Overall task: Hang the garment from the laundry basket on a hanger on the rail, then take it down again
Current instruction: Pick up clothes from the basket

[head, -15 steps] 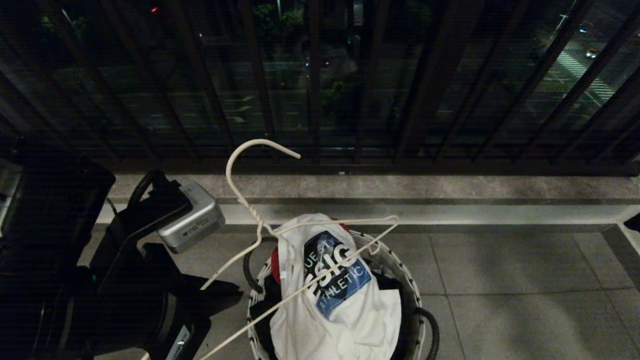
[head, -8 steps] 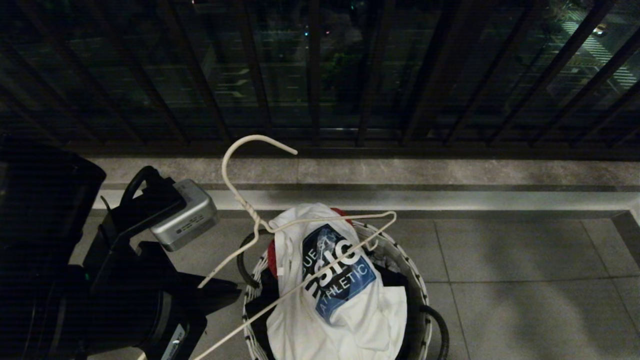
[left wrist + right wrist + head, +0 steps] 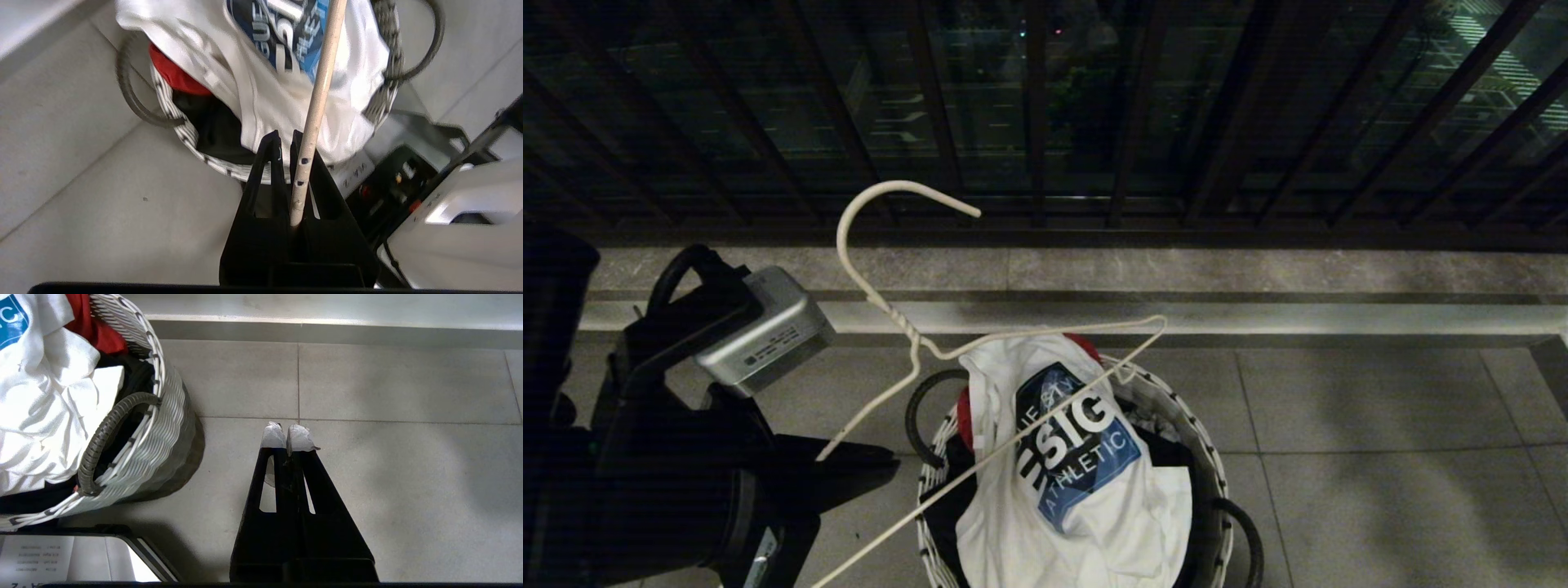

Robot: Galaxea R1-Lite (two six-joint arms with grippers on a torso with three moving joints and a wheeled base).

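Observation:
The garment [image 3: 1086, 490], a white T-shirt with a blue chest graphic, lies piled in the laundry basket [image 3: 1205, 465] on the floor tiles. My left gripper [image 3: 882, 461] is to the left of the basket, shut on a sloping shoulder of the white wire hanger [image 3: 900, 320]. The hanger slants above the garment with its hook up towards the balcony railing. In the left wrist view the hanger shoulder [image 3: 316, 102] runs out between the shut fingers of the gripper [image 3: 285, 139] over the garment [image 3: 261, 90]. My right gripper [image 3: 288, 435] hangs shut and empty over the tiles beside the basket [image 3: 163, 412]. The rail is out of view.
A red cloth [image 3: 964, 408] and a black garment [image 3: 943, 506] lie under the T-shirt in the basket. A raised stone kerb [image 3: 1258, 282] and the dark balcony railing [image 3: 1045, 122] close off the far side. My own base [image 3: 408, 183] stands close in front of the basket.
The head view has tipped a little, so the kerb and railing sit higher in the picture. My left arm has carried the hanger leftward and slightly up relative to the basket. The garment has not moved.

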